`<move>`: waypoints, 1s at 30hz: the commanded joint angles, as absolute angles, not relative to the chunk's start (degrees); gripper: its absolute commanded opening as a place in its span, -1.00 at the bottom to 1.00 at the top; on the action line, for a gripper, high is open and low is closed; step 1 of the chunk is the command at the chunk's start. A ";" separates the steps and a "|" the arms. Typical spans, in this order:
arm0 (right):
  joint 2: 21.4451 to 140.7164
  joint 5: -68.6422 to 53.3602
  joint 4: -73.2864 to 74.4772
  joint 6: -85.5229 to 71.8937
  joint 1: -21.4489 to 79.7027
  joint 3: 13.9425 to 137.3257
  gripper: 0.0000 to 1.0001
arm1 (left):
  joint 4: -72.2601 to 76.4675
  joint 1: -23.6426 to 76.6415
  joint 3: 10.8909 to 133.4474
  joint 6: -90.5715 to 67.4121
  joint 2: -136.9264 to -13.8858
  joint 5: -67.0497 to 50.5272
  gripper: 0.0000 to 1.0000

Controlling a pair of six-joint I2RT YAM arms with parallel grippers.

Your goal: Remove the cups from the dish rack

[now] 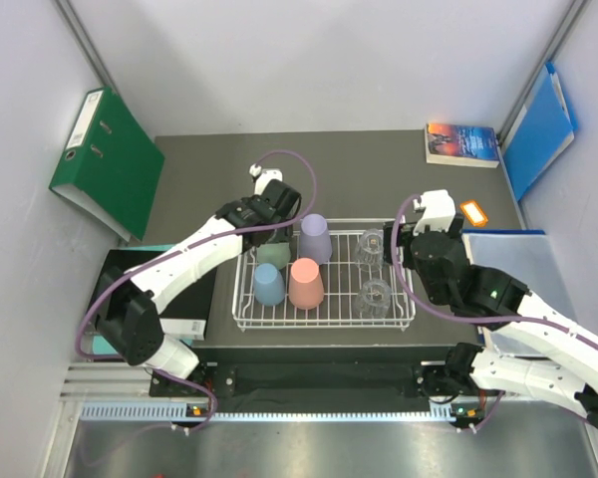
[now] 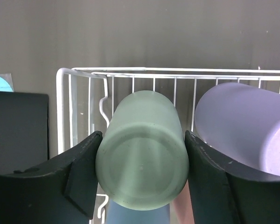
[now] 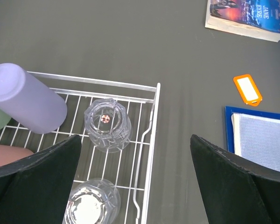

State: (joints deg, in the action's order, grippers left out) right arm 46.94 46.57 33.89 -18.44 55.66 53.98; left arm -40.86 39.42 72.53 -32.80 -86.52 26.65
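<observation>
While the left pincer (image 2: 142,135) reaches down into the far left corner of the rack (image 1: 319,325), its two black fingers (image 2: 79,172) press against opposite sides of the green cup (image 2: 140,168), so it holds that cup. The cup stands bottom up inside the rack, close to the left wall, with the blue cup (image 1: 269,285) just in front of it and the lilac cup (image 1: 314,237) just to its right. The pink cup (image 1: 306,283) sits beside the blue one, nearer the middle.

Over on the right half of the rack stand two clear glasses, one towards the back (image 3: 107,125) and one towards the front (image 3: 91,203), both upside down on the wires and apart from each other. The right pincer (image 3: 135,140) hangs above the rack's far right corner with its jaws spread wide and nothing between them.

The rack rests on the dark desk (image 1: 379,169). A book (image 1: 462,143) lies at the far right of the desk, an orange tag (image 1: 473,212) lies nearer, and a green binder (image 1: 108,159) leans at the far left.
</observation>
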 commanded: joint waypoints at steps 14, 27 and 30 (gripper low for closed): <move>49.39 46.23 28.92 -14.68 56.25 58.53 0.99 | -55.72 39.20 100.18 -26.37 -85.51 32.96 -1.00; 49.66 43.33 20.39 -13.62 55.99 64.24 0.99 | -47.86 38.67 108.05 -28.91 -82.89 21.29 -1.00; 49.75 38.68 19.25 -15.46 54.58 65.47 0.99 | -37.65 34.56 97.35 -33.91 -76.74 7.16 -1.00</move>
State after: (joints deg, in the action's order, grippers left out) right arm 50.26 43.99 24.10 -13.67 55.57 61.14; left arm -50.96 38.52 107.74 -28.34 -83.96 23.53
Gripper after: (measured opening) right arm 0.996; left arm 0.695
